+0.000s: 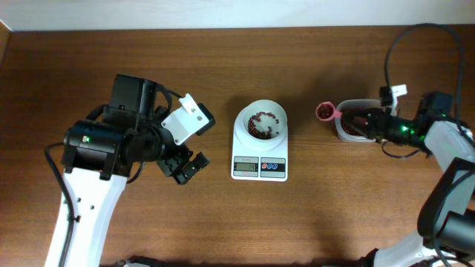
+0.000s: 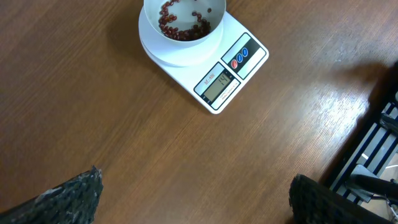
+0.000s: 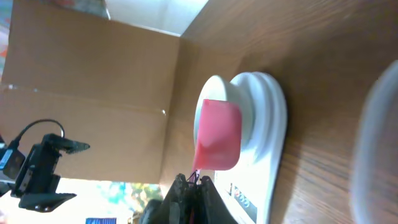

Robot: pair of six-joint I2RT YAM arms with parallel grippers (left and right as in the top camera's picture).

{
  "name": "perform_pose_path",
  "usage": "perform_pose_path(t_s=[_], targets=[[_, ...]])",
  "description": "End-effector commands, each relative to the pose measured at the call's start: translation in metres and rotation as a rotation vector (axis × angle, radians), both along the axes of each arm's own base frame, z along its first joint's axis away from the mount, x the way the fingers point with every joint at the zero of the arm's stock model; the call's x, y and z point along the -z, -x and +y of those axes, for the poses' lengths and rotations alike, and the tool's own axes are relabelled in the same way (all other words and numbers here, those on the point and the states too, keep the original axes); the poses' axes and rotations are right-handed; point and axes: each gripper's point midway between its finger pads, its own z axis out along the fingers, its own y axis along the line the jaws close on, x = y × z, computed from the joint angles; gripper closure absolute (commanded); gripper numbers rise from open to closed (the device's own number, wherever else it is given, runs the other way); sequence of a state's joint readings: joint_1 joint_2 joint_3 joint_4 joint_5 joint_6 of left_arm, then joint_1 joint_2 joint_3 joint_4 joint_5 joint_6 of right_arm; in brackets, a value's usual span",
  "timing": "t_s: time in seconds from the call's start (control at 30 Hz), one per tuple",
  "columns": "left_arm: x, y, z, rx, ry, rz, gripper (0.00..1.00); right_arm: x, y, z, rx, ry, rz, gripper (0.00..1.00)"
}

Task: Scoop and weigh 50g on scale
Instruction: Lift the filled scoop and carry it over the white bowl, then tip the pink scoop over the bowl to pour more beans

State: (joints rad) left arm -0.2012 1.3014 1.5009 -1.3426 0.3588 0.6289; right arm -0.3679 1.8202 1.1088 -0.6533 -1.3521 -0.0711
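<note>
- The scale [image 1: 260, 165] sits mid-table with its bowl [image 1: 260, 111] on the platform. A thin scatter of beans [image 2: 182, 20] lies in the bowl and covers only part of the bottom.
- The right gripper [image 3: 194, 186] is clamped on the handle of a pink scoop [image 1: 325, 111]. The scoop hangs between the bowl and the tub [image 1: 355, 135], just beside the tub, with beans in its cup.
- The left gripper [image 2: 196, 199] has its fingers wide apart and holds nothing. It is over bare table [image 2: 93, 112], beside the scale but not touching it.
- We judge the beans to be light, hard and loose, so they will roll and bounce. They cannot be pinched and should go by scoop only, kept level until over the bowl and then tipped slowly.
- The scoop looks like stiff, light plastic. We would hold it at the handle end, where the fingers are now, clear of the cup. A smooth handle could twist in the grip during the tip.
- The scale looks light and could slide or misread if knocked, so we would not touch it.
- The bowl seems to rest loose on the platform, so a nudge from the scoop's lip might shift it.
- With so few beans in the bowl, we reckon more scoops are needed. The display reads 14.
</note>
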Motion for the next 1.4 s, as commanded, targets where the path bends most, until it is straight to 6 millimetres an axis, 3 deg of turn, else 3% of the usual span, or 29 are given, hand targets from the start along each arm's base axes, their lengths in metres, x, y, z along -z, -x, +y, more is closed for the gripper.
perform_pose_path(t_s=[0.0,0.6,0.8,0.93,1.13,1.37], targets=[[-0.01,-0.002,0.002,0.006,-0.002,-0.04,0.01,-0.013,0.005,0.021,-0.057,-0.025,-0.026,0.96],[-0.01,-0.002,0.002,0.006,-0.002,-0.04,0.01,-0.017,0.014,0.1,-0.254,-0.04,-0.004,0.96],[-0.01,-0.002,0.002,0.006,-0.002,-0.041,0.01,-0.021,0.009,0.116,-0.286,-0.032,-0.035,0.96],[-0.01,-0.002,0.002,0.006,-0.002,-0.04,0.01,-0.009,0.003,0.116,-0.253,0.039,-0.016,0.96],[-0.01,-0.002,0.002,0.006,-0.002,-0.04,0.01,-0.005,-0.023,0.121,-0.222,0.177,-0.21,0.96],[-0.01,-0.002,0.002,0.006,-0.002,-0.04,0.01,-0.007,-0.019,0.135,-0.299,0.232,-0.396,0.96]])
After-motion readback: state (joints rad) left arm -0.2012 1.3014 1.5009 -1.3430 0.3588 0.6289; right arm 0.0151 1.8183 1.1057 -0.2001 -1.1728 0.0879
